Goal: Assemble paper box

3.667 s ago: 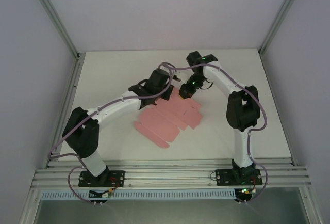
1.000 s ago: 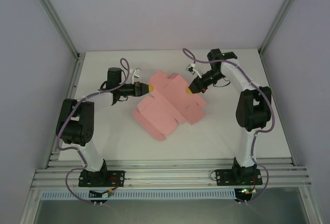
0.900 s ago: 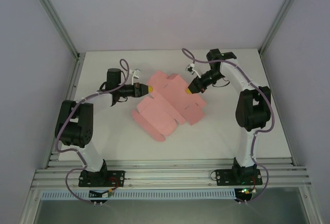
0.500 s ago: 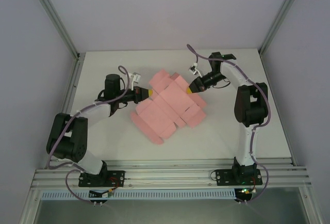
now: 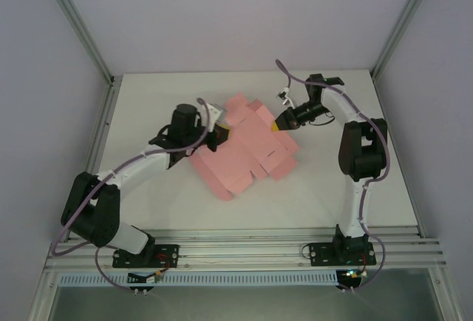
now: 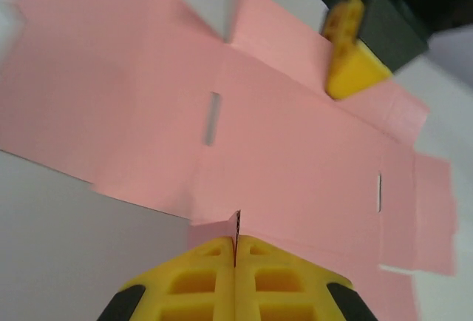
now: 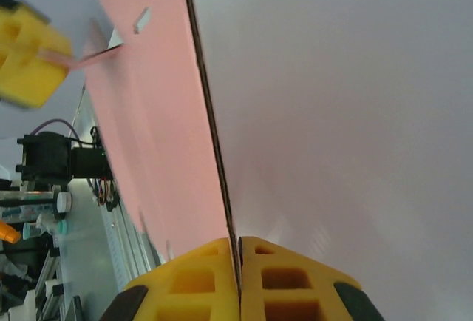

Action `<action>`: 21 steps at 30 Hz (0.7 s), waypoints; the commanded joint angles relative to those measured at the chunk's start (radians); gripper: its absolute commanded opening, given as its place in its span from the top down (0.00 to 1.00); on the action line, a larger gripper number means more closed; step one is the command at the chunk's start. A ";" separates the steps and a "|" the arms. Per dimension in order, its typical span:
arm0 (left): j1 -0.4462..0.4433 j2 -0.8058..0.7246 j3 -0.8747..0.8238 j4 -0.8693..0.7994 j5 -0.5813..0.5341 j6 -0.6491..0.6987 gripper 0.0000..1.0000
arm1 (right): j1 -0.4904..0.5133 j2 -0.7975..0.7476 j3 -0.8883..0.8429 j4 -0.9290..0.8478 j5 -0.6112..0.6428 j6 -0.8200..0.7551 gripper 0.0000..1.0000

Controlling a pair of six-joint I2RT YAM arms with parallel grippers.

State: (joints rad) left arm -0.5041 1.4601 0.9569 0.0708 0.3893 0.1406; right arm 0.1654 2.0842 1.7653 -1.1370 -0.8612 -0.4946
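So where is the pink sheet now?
In the top view the sheet is at the middle of the table, the left jaws shut on its left edge, the right jaws on its right edge.

Top view: bright, even, diffuse light from above; the white table [image 5: 148,203] reads faintly lilac. Soft pale shadows lie under both arms and along the paper box [image 5: 244,154]. Focus sharp throughout.

Left wrist view: upper half smeared by motion blur, right gripper [image 6: 347,69] soft-edged.

Right wrist view: card edge crisp; left gripper [image 7: 37,55] and background blurred.
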 commanded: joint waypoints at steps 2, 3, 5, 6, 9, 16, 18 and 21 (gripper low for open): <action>-0.180 -0.012 0.062 -0.221 -0.264 0.247 1.00 | 0.016 -0.071 -0.010 0.108 -0.065 0.089 1.00; -0.219 -0.002 0.067 -0.226 -0.318 0.279 1.00 | 0.018 -0.077 -0.012 0.111 -0.061 0.094 1.00; -0.301 0.032 0.068 -0.217 -0.451 0.346 1.00 | 0.023 -0.092 -0.012 0.108 -0.055 0.095 1.00; -0.336 0.052 0.070 -0.213 -0.517 0.372 1.00 | 0.029 -0.099 -0.012 0.106 -0.048 0.093 1.00; -0.397 0.108 0.084 -0.191 -0.673 0.416 1.00 | 0.040 -0.122 -0.013 0.091 -0.030 0.073 1.00; -0.422 0.210 0.118 -0.155 -0.748 0.421 1.00 | 0.080 -0.144 -0.030 0.073 0.069 0.022 1.00; -0.422 0.218 0.118 -0.155 -0.764 0.403 0.96 | 0.080 -0.149 -0.031 0.078 0.078 0.022 1.00; -0.422 0.180 0.095 -0.150 -0.759 0.379 0.78 | 0.082 -0.155 -0.032 0.081 0.104 0.013 1.00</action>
State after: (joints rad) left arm -0.8764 1.6722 1.0485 -0.0734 -0.4458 0.5343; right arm 0.2428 1.9842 1.7267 -1.1481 -0.6914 -0.4759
